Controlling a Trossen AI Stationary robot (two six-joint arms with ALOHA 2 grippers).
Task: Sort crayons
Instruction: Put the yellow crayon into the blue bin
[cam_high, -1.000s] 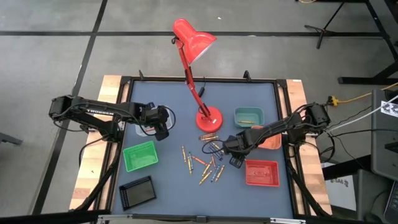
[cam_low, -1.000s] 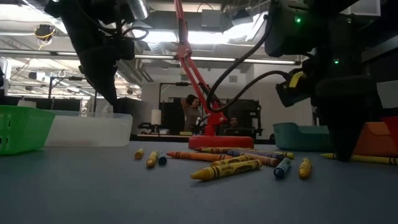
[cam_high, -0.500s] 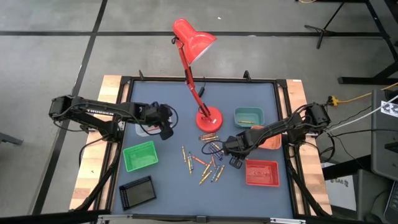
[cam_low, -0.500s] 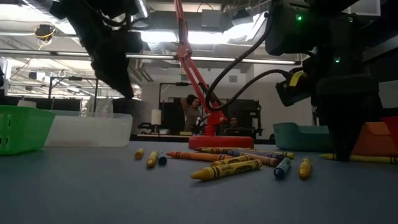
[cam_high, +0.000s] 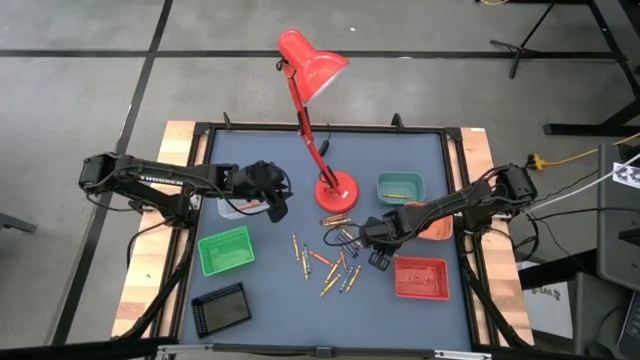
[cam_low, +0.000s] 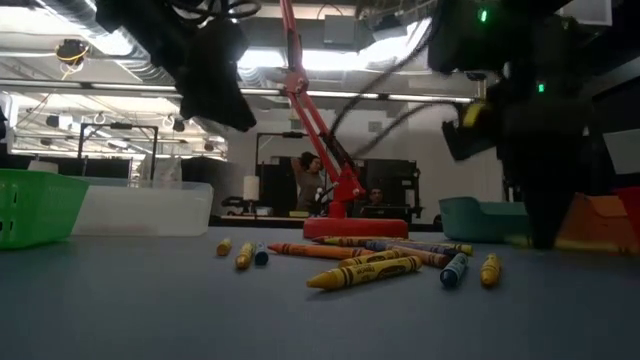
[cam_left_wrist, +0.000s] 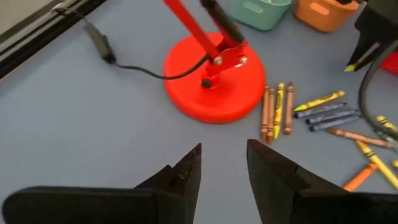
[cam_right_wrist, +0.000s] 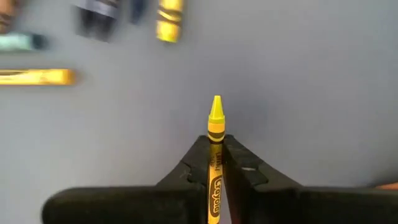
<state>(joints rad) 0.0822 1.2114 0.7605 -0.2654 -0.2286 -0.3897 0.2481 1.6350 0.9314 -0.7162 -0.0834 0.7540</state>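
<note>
High view: blue table (cam_high: 400, 150) with red desk lamp (cam_high: 318, 120), base at centre back. Loose crayons (cam_high: 325, 258) are scattered in front of the lamp base. Left gripper (cam_high: 277, 203) hangs over the table left of the lamp base, near a clear tray (cam_high: 232, 208). Right gripper (cam_high: 368, 236) sits at the right edge of the crayon pile. Green tray (cam_high: 226, 250) and black tray (cam_high: 221, 308) are on the left; teal tray (cam_high: 400, 187), orange tray (cam_high: 437, 229) and red tray (cam_high: 421, 277) are on the right.

Low view: crayons (cam_low: 365, 270) lie on the tabletop mid-frame, lamp base behind them. Both arms are dark shapes above; fingers unreadable here.

Left wrist view: left gripper (cam_left_wrist: 222, 165) has fingers spread, nothing between them, above bare table short of the lamp base (cam_left_wrist: 214, 87). Crayons (cam_left_wrist: 278, 109) lie beside the base.

Right wrist view: right gripper (cam_right_wrist: 215, 152) is pinching a yellow crayon (cam_right_wrist: 215, 124), tip sticking out past the fingers, above the table. Other crayons (cam_right_wrist: 37, 76) lie farther off.
</note>
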